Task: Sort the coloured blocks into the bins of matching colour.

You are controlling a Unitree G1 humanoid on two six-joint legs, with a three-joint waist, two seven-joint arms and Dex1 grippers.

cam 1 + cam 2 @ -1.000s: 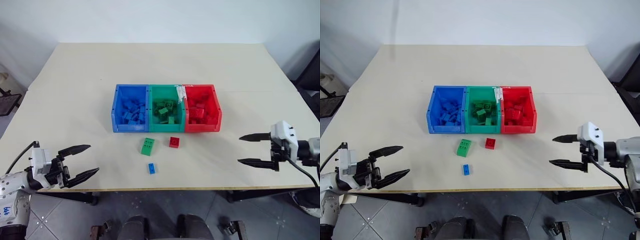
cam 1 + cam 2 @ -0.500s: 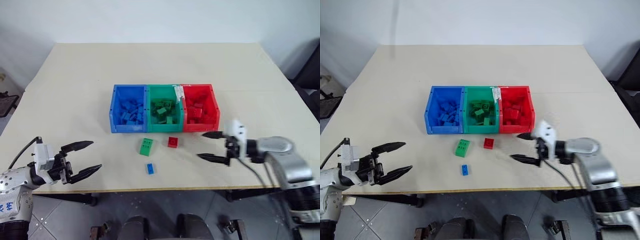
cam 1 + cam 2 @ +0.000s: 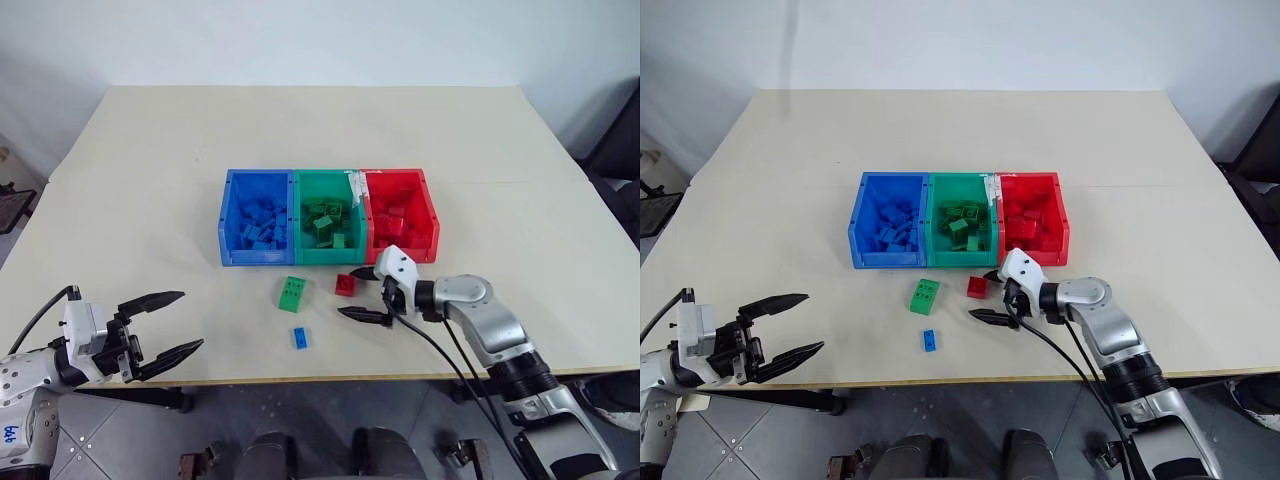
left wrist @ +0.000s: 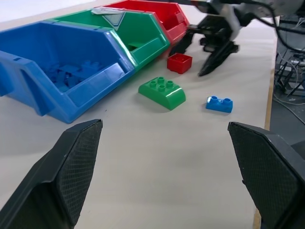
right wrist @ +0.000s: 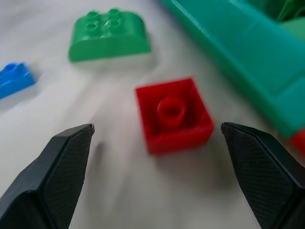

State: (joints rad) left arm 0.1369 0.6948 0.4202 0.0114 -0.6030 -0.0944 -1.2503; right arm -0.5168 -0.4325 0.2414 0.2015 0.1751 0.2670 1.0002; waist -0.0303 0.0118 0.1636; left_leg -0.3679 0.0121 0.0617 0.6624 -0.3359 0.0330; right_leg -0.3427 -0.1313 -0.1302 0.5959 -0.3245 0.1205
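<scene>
The red brick (image 3: 346, 284) lay on the worktop (image 3: 150, 200) just before the green bin (image 3: 329, 230), between the right gripper's (image 3: 362, 294) open jaws; the green brick (image 3: 292, 293) and blue brick (image 3: 302, 337) lay beside it. The left gripper (image 3: 168, 322) hung open, well apart.

The right gripper (image 3: 362, 294) reaches in over the table's front half, arm bent at the elbow, jaws wide apart (the red brick between them). The left gripper (image 3: 165, 322) hovers spread at the table's front left edge.
</scene>
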